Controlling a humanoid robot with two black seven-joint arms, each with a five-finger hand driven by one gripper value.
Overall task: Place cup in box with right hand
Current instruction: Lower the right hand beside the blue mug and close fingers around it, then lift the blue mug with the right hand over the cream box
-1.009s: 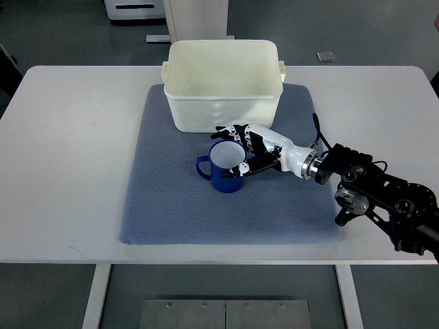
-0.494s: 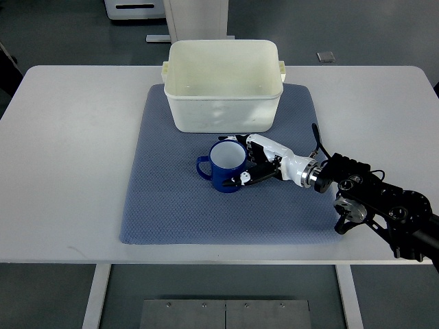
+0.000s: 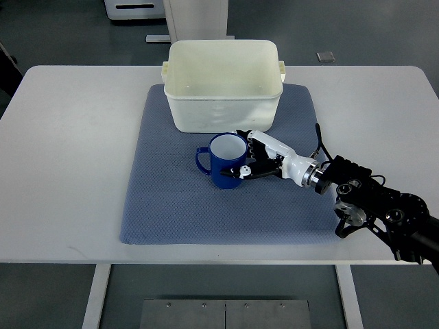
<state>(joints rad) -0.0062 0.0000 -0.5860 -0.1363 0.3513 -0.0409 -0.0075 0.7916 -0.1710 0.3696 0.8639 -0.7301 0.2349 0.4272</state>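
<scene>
Near the desk's (image 3: 68, 171) front right edge, black arm reaching in. Right hand (image 3: 255, 159) wrapped around blue cup (image 3: 226, 161), fingers (image 3: 241, 169) curled against its right side, handle pointing left. Cup upright on grey mat (image 3: 178, 205), white inside, nothing visible in it. Just behind, white box (image 3: 223, 86) standing open, seemingly empty, its front wall close to cup and hand.

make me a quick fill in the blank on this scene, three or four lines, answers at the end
1. The blue cup stands upright on the ____ mat.
2. The right robot hand grips the cup on the side opposite its ____.
3. The white box holds ____.
4. The cup's handle points toward the picture's ____.

Missing words: blue-grey; handle; nothing; left
</scene>
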